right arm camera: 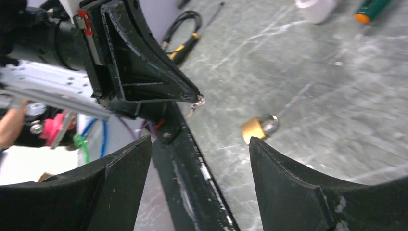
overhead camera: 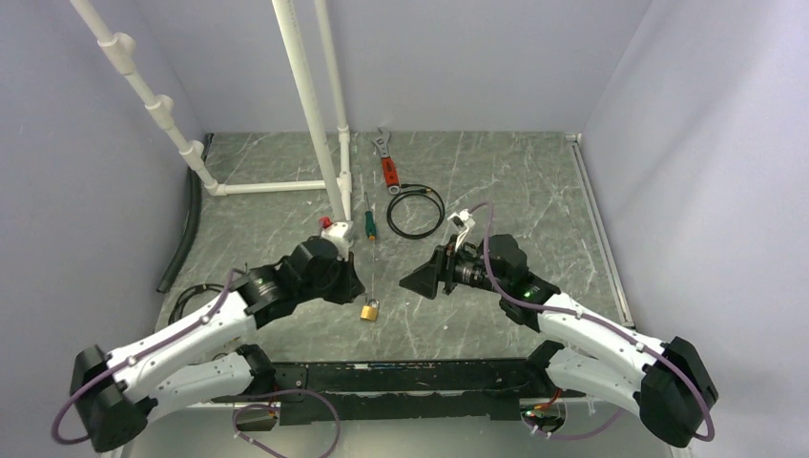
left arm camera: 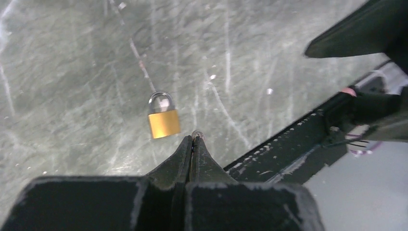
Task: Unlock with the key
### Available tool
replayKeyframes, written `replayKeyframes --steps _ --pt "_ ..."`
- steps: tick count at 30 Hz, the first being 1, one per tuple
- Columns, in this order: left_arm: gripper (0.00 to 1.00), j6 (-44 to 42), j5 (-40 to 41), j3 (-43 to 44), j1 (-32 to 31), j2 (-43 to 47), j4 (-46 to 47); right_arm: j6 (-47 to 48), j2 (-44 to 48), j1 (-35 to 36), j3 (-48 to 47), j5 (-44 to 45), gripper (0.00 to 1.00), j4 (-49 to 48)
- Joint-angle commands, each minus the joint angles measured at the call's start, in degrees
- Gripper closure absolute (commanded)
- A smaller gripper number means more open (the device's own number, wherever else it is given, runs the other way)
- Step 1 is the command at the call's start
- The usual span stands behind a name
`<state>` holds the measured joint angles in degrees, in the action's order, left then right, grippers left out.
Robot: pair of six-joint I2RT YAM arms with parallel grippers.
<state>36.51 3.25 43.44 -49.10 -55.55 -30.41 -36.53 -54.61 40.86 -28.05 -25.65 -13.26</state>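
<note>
the left tool (left arm camera: 195, 140) is closed, its two black tapered fingers pressed flat together. the key (right arm camera: 194, 107) is pinched at their very tip. only a thin bright metal blade is seen, hanging from the point; the head is hidden between the fingers.

just ahead of that tip and slightly to its left, a small padlock (left arm camera: 163, 118) is laid flat on the bench (left arm camera: 72, 57). it is not touched by the tool, and a narrow strip of surface is left between them. the lock body is brass-coloured, squarish and smooth. the shackle is a rounded steel loop pointed away from the tool.

open bench is seen ahead of the left tool and to its left. to its right the room is bounded by a black rail (left arm camera: 288, 139) along the bench's near edge.

the right tool (right arm camera: 201, 140) is spread wide, with nothing between its broad, scuffed black fingers. the padlock and the left tool's tip are seen ahead through the gap, near but apart from it.

the bench is grey-green, marbled with pale veins and fine scratches, and faintly glossy. farther beyond both tools a green-handled screwdriver (overhead camera: 369, 224), a coiled black cable (overhead camera: 415, 212), a red-handled wrench (overhead camera: 387, 164) and a white pipe frame (overhead camera: 305, 95) are placed. pale walls stand well apart on either side.
</note>
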Motion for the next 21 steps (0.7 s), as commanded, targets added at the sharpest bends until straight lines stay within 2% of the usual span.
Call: replayKeyframes --steps 1,6,10,21 --pt "1.0 -1.47 -5.92 -2.87 -0.24 7.51 8.91 -7.47 -0.63 1.12 2.4 -8.86 0.25 -17.33" --pt "1.0 -0.47 -4.78 -4.94 -0.24 11.74 11.04 -15.62 -5.9 5.22 4.74 -7.9 0.3 -30.0" --pt "1.0 0.37 -4.91 -5.89 -0.28 13.21 12.53 -17.45 -9.88 8.31 3.98 -3.79 0.37 -31.74" --pt "1.0 2.15 -3.41 -7.55 -0.22 15.21 12.6 -20.89 -18.79 11.63 1.44 -2.58 0.51 -37.34"
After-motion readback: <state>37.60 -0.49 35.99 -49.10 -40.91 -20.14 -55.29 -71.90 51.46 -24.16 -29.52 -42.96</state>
